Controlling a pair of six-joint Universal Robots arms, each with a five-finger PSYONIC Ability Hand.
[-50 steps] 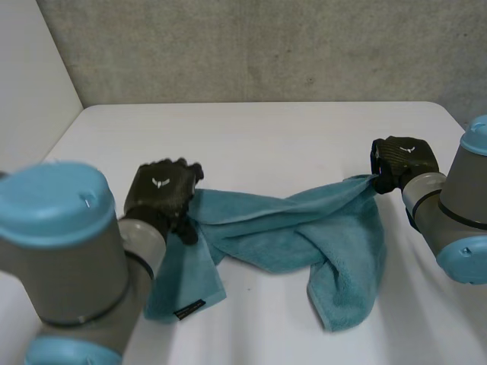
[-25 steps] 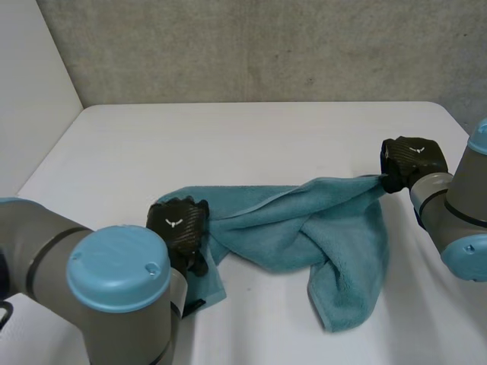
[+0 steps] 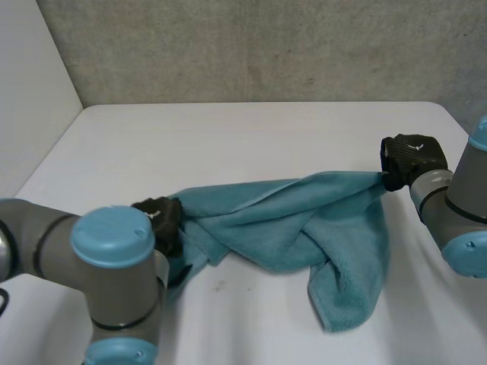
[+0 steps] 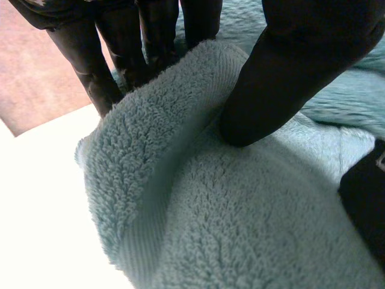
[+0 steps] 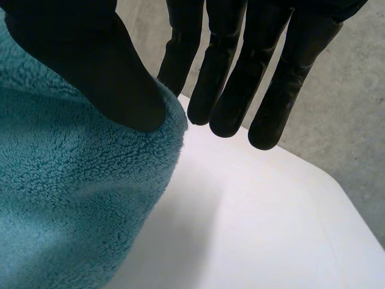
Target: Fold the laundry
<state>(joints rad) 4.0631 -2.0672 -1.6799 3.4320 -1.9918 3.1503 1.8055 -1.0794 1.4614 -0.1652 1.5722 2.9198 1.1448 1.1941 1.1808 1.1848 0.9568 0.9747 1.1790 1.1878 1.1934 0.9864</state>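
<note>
Head view: you have the teal towel [image 3: 304, 228] lying bunched and twisted across the near middle of the white table [image 3: 228, 137], strung between both hands. Your left hand [image 3: 160, 222] sits at the towel's left end, partly behind its own arm. Your right hand [image 3: 411, 158] is at the far right corner, which rises off the table to meet it. A loose fold lies on the table toward the front edge.

Left wrist view: your left hand is closed on a thick rolled edge of the towel. Its thumb [image 4: 283, 78] is pressed into the pile on one side, and its fingers [image 4: 102, 72] are behind the fold on the other. Firm pinch.

Right wrist view: the thumb clamps the towel's edge against the nearest finger. The other fingers run straight out past the cloth, over bare table. Pinch grip at the corner, not a full fist.
</note>
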